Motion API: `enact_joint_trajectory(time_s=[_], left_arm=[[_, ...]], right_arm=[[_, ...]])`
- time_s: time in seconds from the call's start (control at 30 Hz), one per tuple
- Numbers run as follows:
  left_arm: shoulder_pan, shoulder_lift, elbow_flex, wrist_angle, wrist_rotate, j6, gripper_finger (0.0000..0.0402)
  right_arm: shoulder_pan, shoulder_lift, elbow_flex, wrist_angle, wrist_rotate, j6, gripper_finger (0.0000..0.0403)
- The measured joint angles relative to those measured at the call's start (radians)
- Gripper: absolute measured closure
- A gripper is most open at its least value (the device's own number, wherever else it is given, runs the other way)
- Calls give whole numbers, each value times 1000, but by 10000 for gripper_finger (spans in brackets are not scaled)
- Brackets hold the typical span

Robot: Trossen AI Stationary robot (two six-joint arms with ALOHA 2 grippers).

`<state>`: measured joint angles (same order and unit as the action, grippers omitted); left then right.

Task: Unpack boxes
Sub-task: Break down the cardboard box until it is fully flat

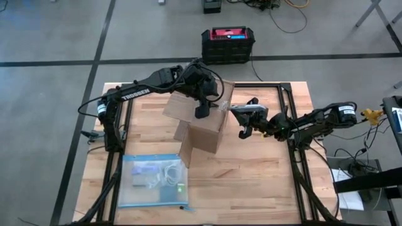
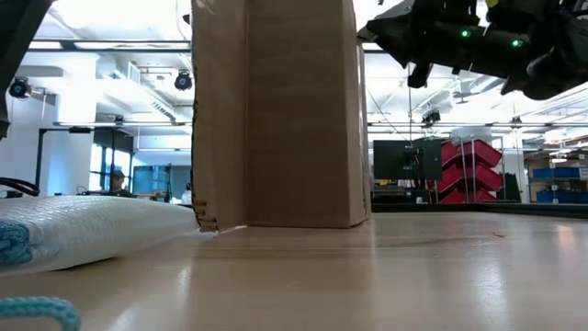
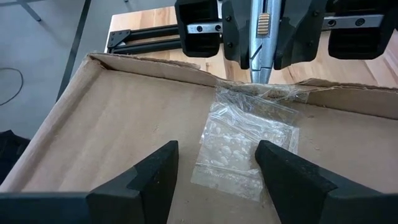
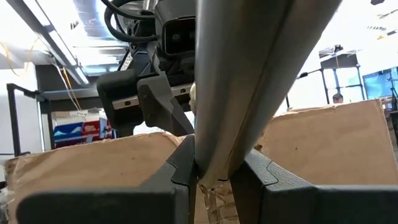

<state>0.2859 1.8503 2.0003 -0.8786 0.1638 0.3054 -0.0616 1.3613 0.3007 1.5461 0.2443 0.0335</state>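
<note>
brown corrugated cardboard: the box (image 1: pixel 204 129), standing near the middle of the wooden table (image 1: pixel 264 182), top open, flaps splayed outward. in the low view fills the centre as a tall brown wall (image 2: pixel 276 110), bottom edge on the tabletop.

over the open top, the left gripper (image 1: pixel 202 113), reaching in from the far left side. seen from its own wrist, hovers above a cardboard panel at the top of the box with both dark fingers (image 3: pixel 149 180) spread wide apart, nothing between them, touching nothing. frames clear packing tape stuck on the cardboard, bubbled and crinkled, its top edge drawn up to the box rim.

at that same rim, the right gripper (image 1: pixel 244 132), coming in from the right side of the table and facing the left one across the box (image 3: pixel 261 68). in its own wrist view, pinched nearly together (image 4: pixel 214 174) on a grey metal utility knife that rises steeply between the fingers; its tip is at the taped cardboard edge, blurred up close. cardboard wall visible on either side of the fingers there.

on the near left part of the table, apart from the box, a flat clear bag with blue edges (image 1: pixel 154 179), white cord and small items inside; shows in the low view as a bubbled white bulk (image 2: pixel 83 230) beside the box.

on the floor beyond the far edge of the table, a black crate with a red top (image 1: pixel 227 44).
</note>
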Motion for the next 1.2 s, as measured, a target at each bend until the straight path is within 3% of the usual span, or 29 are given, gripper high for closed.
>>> enact_joint_trajectory(time_s=[0.57,1.2], left_arm=[[0,-2,0,-2,-1,0,191],[0,-1,0,-6,-8,0,191]], right_arm=[[5,-64,29,-50,16,-46,356],[35,16,8,-105,72,-102,356]])
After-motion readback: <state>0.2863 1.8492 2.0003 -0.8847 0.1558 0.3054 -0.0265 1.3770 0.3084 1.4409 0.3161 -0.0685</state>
